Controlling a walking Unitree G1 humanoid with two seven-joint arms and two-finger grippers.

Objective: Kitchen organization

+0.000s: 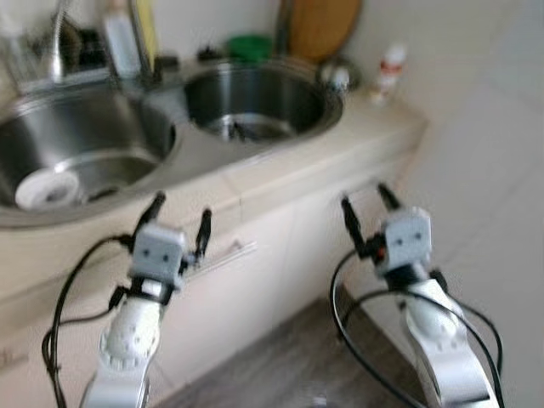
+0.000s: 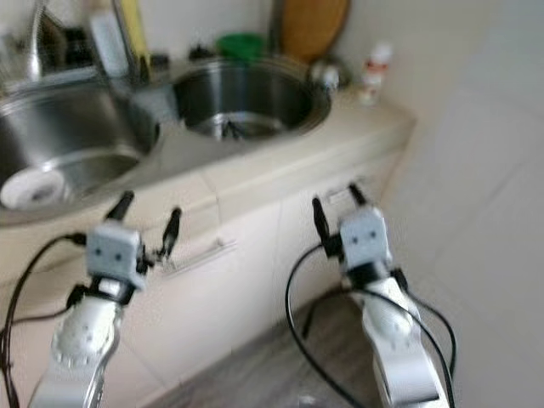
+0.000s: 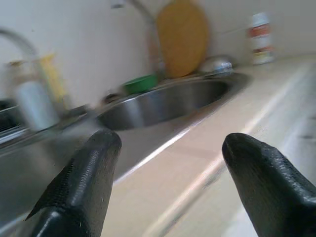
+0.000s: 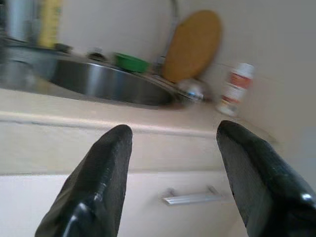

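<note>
A beige counter (image 1: pixel 374 127) holds a double steel sink. A white bowl (image 1: pixel 47 189) lies in the left basin (image 1: pixel 110 140). The right basin (image 1: pixel 255 102) has some dark bits at its bottom. My left gripper (image 1: pixel 180 214) is open and empty, raised in front of the cabinet just below the counter edge. My right gripper (image 1: pixel 365 204) is open and empty too, in front of the cabinet under the counter's right end. A wooden cutting board (image 1: pixel 323 25) leans on the wall behind the right basin, with a small white bottle (image 1: pixel 387 72) beside it.
A green dish (image 1: pixel 248 44), a tap (image 1: pixel 58 38) and a soap bottle (image 1: pixel 119 38) stand behind the sinks. A small steel item (image 4: pixel 191 90) lies by the cutting board. Drawer handles (image 1: pixel 223 253) (image 4: pixel 190 198) stick out from the cabinet fronts. Wood floor (image 1: pixel 289 365) lies below; a white wall (image 1: pixel 493 170) stands at right.
</note>
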